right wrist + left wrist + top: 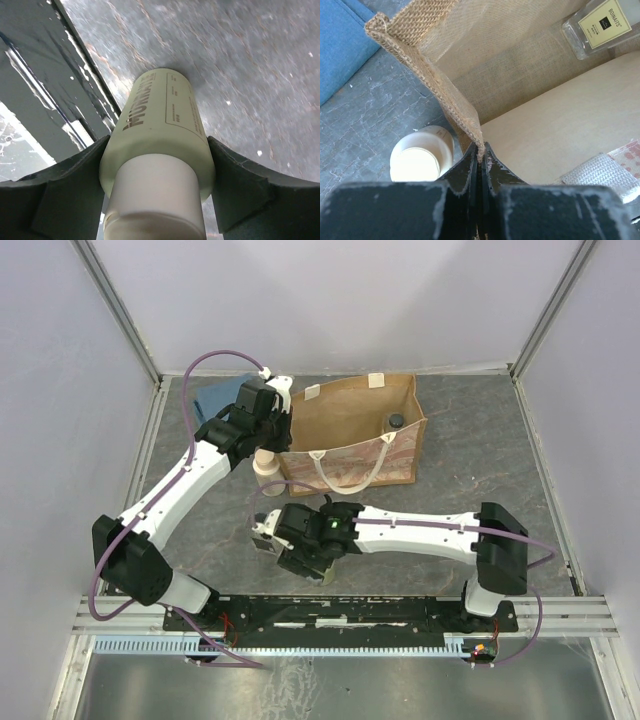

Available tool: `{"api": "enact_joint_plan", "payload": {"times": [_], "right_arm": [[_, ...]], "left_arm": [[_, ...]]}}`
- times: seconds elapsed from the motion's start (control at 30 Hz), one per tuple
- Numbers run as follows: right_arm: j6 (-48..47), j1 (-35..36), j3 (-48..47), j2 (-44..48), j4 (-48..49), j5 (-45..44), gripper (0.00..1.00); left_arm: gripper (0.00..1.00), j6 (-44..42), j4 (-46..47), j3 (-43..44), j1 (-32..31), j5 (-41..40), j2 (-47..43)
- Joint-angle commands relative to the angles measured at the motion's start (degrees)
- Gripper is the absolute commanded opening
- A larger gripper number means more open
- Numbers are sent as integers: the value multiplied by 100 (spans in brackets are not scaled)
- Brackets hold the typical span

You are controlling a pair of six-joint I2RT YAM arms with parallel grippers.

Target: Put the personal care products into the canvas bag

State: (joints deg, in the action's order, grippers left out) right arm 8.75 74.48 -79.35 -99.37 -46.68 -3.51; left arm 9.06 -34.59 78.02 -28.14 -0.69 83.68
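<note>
The canvas bag (350, 435) stands open at the back middle of the table. My left gripper (282, 425) is shut on its left rim, and the left wrist view shows the woven edge pinched between the jaws (479, 150). A clear dark-capped bottle (396, 421) lies inside the bag, its labelled body in the left wrist view (600, 25). The beige cream-capped bottle (267, 465) stands outside by the bag's left corner (422, 160). My right gripper (318, 568) is shut on the pale yellow container (160, 130) near the table's front edge. The second clear bottle is out of view.
The folded blue cloth (220, 395) lies at the back left behind my left gripper, also in the left wrist view (342, 50). The bag's rope handle (345, 472) hangs over its front side. The black base rail (330, 612) runs just in front of my right gripper.
</note>
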Motion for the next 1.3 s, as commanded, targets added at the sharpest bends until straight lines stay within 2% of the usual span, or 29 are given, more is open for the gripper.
{"api": "enact_joint_plan", "payload": {"times": [0.0,0.17,0.33,0.5,0.6,0.7,0.87,1.1,1.27], "right_arm": [[432,-83,-393,942,-438,-606,0],[766,-377,-1228,1450,-1229,-958,0],[823,-881,-2535,1575,-1875,-1176,0],[403,-1353,-4292,1200,-2259,-1437,0],[112,-1936,-5516,793,-2477,-1531,0],[-151,-2628,-6084,418,-2341,-1279,0],[-269,-3436,-6119,-82,-1890,-484,0],[-222,-3635,-5060,-344,-1033,-109,0],[-241,-3657,-4695,-568,-706,-161,0]], "left_arm": [[3,-254,-26,-41,5,-107,-205],[3,-269,11,-54,2,-90,-177],[3,-295,46,-83,5,-101,-131],[3,-308,56,-77,4,-55,-73],[3,-321,57,-76,9,-26,-71],[3,-349,57,-69,5,2,-62],[3,-391,46,-59,6,37,-112],[3,-562,-16,-122,2,86,-187],[3,-566,-39,-103,2,133,-204]]}}
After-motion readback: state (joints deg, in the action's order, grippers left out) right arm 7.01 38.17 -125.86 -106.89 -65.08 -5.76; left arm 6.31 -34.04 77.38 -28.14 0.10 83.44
